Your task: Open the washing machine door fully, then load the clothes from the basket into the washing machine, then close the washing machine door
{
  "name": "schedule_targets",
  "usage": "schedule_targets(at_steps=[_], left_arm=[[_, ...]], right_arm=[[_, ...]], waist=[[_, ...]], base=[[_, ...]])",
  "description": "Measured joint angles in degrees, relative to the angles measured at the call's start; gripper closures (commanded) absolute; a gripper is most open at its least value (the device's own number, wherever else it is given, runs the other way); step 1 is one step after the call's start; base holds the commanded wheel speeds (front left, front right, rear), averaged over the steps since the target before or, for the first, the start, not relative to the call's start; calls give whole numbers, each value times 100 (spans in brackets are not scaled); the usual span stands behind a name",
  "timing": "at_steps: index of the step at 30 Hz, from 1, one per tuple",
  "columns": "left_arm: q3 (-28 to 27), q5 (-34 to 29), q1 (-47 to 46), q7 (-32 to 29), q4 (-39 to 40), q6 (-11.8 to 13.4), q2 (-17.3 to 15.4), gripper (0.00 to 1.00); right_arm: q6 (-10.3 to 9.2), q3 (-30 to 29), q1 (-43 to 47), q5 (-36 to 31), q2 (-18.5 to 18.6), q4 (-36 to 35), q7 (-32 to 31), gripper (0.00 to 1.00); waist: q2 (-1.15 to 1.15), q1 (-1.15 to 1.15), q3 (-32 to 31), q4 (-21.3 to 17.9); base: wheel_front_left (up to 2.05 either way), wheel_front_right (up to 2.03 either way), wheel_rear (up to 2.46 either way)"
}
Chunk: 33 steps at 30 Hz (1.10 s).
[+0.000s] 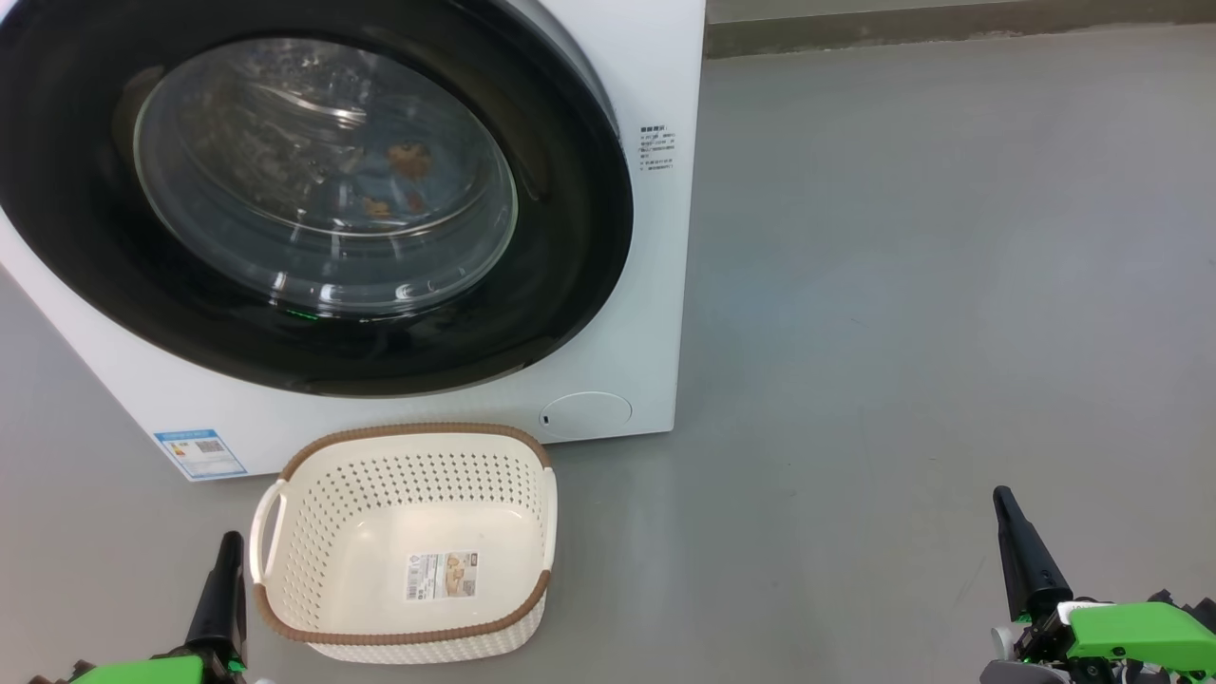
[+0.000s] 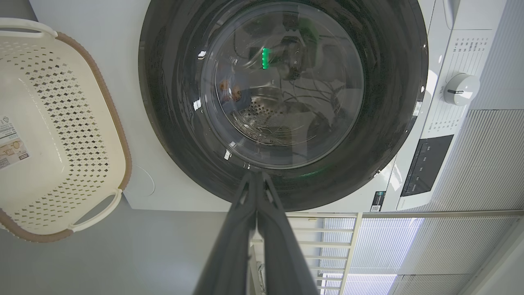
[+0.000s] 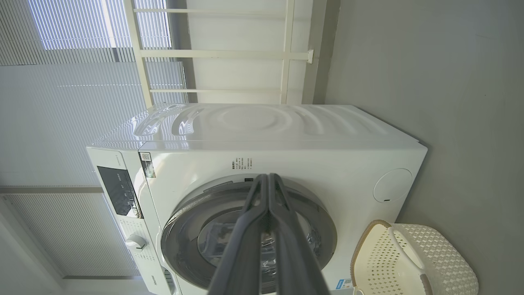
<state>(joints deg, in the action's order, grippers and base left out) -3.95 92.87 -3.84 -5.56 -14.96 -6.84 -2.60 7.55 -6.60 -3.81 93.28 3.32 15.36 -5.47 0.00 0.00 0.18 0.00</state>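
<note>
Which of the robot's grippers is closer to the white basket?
Left. The left gripper sits close beside the basket, just left of its handle. The right gripper is far off across the grey floor, on the basket's right.

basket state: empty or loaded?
Empty. The basket shows its bare smooth bottom and the paper label; no cloth lies in it.

The left hand [image 1: 230, 545] and right hand [image 1: 1003, 503] have long dark fingers [image 1: 1028, 562], bright green housings [image 1: 1140, 632].
</note>
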Motion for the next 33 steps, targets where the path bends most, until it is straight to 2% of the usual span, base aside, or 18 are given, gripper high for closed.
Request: schedule_targets(at_steps=[33], left_arm=[[-27,-2,0,-41,0,-1,42,100]], right_arm=[[0,-40,0,-35,-20,2,-8,100]], waist=[[0,0,0,0]], base=[[0,0,0]])
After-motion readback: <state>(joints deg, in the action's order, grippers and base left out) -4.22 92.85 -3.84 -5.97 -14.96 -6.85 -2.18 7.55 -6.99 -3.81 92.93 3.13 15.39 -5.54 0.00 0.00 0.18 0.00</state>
